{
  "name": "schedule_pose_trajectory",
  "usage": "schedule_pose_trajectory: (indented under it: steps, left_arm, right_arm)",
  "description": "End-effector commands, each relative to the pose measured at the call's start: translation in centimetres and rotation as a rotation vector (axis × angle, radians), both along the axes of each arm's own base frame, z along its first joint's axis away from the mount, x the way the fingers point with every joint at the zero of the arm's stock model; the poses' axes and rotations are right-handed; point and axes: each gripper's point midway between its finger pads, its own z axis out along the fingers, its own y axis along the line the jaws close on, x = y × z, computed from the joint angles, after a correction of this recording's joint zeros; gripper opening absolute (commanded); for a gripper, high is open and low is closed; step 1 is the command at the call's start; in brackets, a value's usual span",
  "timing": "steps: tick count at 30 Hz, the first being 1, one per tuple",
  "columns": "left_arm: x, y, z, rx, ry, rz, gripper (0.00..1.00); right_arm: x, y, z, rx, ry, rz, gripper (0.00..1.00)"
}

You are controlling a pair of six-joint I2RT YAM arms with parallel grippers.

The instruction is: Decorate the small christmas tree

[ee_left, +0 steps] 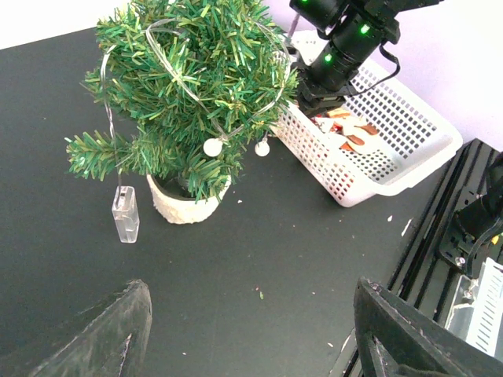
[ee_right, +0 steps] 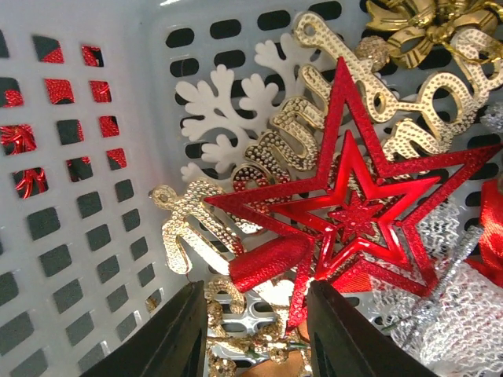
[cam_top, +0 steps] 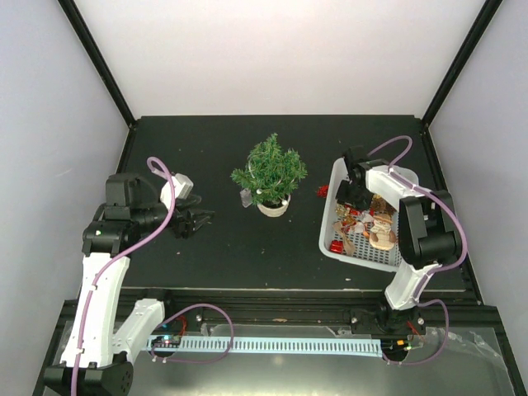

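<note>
The small christmas tree (cam_top: 271, 169) stands mid-table in a cream pot (cam_top: 273, 206), wrapped in a wire light string with a clear battery box (ee_left: 125, 214) hanging at its side. It also shows in the left wrist view (ee_left: 196, 71). My left gripper (cam_top: 198, 221) is open and empty, high over the table left of the tree (ee_left: 251, 345). My right gripper (cam_top: 353, 198) is inside the white basket (cam_top: 330, 214), open (ee_right: 255, 330). The lower tip of a red glitter star (ee_right: 354, 212) lies between its fingers, not clamped.
The basket holds a gold script ornament (ee_right: 196, 212), a white snowflake (ee_right: 228, 110), a gold bow (ee_right: 416, 23) and figure ornaments (cam_top: 381, 231). A small red piece (cam_top: 322, 190) lies outside the basket's left wall. A metal rail (cam_top: 272, 342) runs along the near edge.
</note>
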Motion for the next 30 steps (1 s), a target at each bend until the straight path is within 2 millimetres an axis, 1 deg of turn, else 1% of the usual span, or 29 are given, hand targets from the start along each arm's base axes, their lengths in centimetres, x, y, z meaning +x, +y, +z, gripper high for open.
schedule_pose_trajectory:
  steps: [1, 11, 15, 17, 23, 30]
  left_arm:
    - [-0.2, -0.2, 1.0, -0.001, -0.033, -0.020, 0.71]
    - [-0.3, -0.2, 0.9, 0.006, -0.037, -0.023, 0.71]
    - [-0.4, -0.3, 0.9, 0.007, -0.041, -0.023, 0.71]
    - [-0.4, -0.2, 0.9, 0.008, -0.043, -0.022, 0.71]
    - [-0.4, -0.2, 0.9, 0.009, -0.044, -0.023, 0.71]
    - [-0.5, -0.3, 0.9, 0.008, -0.048, -0.024, 0.71]
  right_arm:
    - [-0.4, -0.6, -0.2, -0.036, 0.016, -0.001, 0.38]
    - [-0.1, -0.9, -2.1, -0.064, 0.054, 0.003, 0.34]
    - [-0.3, -0.9, -2.7, -0.069, 0.063, 0.005, 0.31]
    - [-0.3, -1.0, -2.8, -0.074, 0.061, 0.006, 0.28]
    - [-0.5, -1.3, -2.5, -0.088, 0.056, 0.014, 0.12]
    - [-0.5, -1.8, -1.5, -0.116, 0.036, 0.021, 0.01]
